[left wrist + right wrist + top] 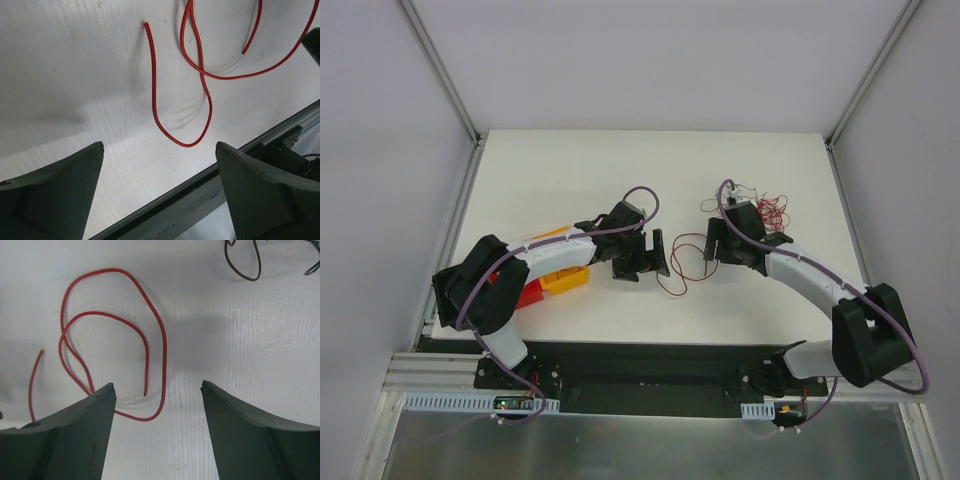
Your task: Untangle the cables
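Two grippers, both with jaws spread wide and nothing between them. The left gripper (160, 145) and right gripper (158, 385) face each other around the middle of the white table (570, 170). A loose red cable lies flat in the gap between them, looped over itself. The tangle of cables (772, 210), red with some black, sits just behind the right gripper; can't really tell how knotted it is from up top. The table's near edge (210, 167) runs close by the loose one. Open white tabletop stretches to the far edge. Yellow and red bins (560, 280) sit under the left arm.
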